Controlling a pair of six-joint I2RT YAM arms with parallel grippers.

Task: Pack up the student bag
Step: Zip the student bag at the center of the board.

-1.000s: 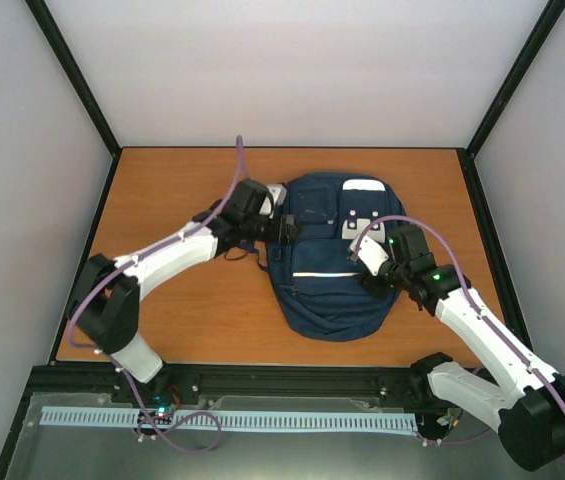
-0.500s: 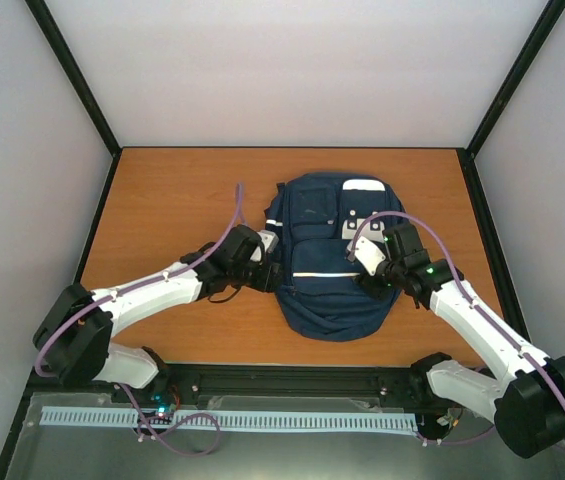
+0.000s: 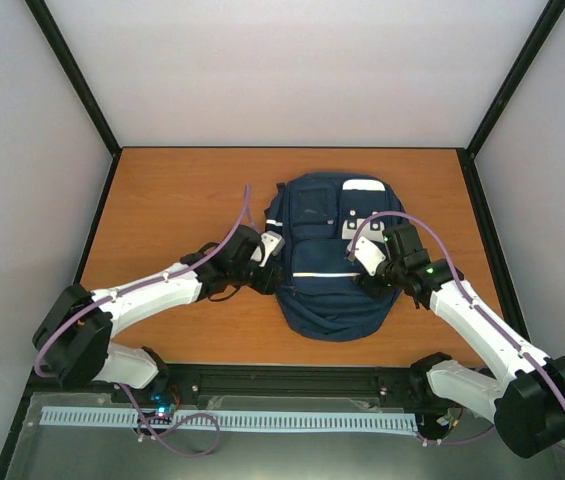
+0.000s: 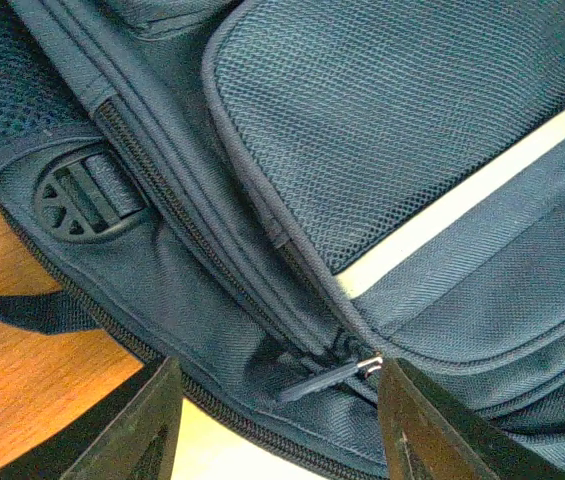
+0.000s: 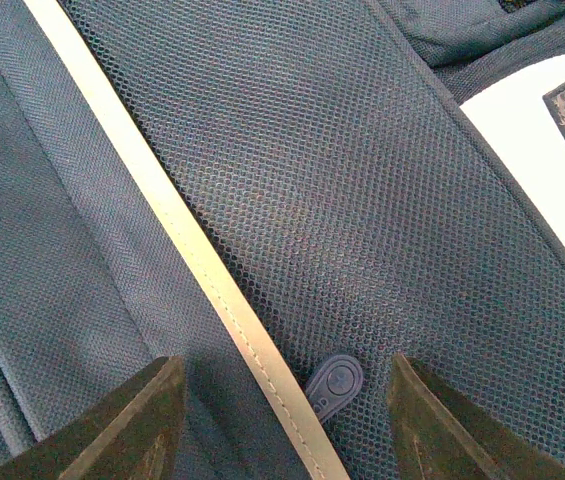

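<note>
Shows bag (image 3: 330, 262) flat on tabletop (image 3: 182, 190), right of centre, between both arms. Finds left tool (image 4: 277, 400) spread wide at bag's left side — zip pull (image 4: 327, 375) between its fingers, ungripped. Finds right tool (image 5: 282, 380) wide as well, over mesh pocket (image 5: 362, 200) — round tab (image 5: 334, 385) beside pale stripe (image 5: 192, 250) between fingers.

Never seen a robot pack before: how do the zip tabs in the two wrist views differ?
The left tab is slim, hung from a silver clip; the right tab is rounded, no metal showing. The left tab lies on a zip seam, the right tab on mesh by a pale stripe. Both are dark, lying between open fingers, ungripped.
</note>
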